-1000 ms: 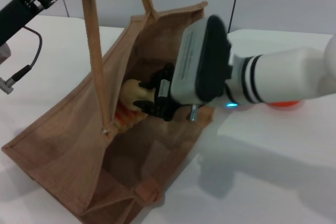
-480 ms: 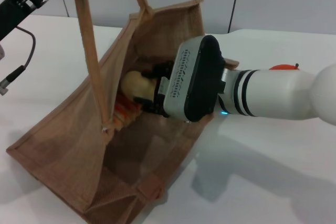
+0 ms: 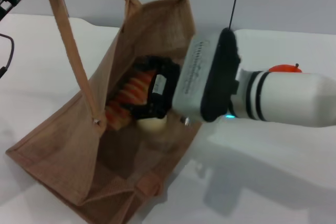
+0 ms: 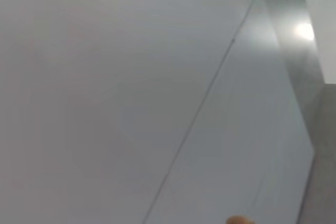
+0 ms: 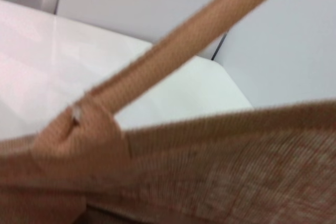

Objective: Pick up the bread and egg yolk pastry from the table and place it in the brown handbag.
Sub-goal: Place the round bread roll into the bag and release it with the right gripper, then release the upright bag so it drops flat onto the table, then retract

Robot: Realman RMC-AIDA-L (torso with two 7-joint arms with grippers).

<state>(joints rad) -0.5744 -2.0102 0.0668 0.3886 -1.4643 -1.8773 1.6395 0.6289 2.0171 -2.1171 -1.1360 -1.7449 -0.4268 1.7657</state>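
So the right end effector (image 3: 152, 100) reaches into the brown handbag (image 3: 68, 145) on the white desk (image 3: 273, 182), grip unclear, gray wall (image 3: 289, 1) behind.

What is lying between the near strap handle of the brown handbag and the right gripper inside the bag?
In the head view, the bread lies inside the brown handbag, between the strap handle and the right gripper.

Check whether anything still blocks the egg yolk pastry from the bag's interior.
Nothing visible does. The egg yolk pastry is already inside the open brown handbag, under the right hand, beside the bread. The left arm holds the strap up.
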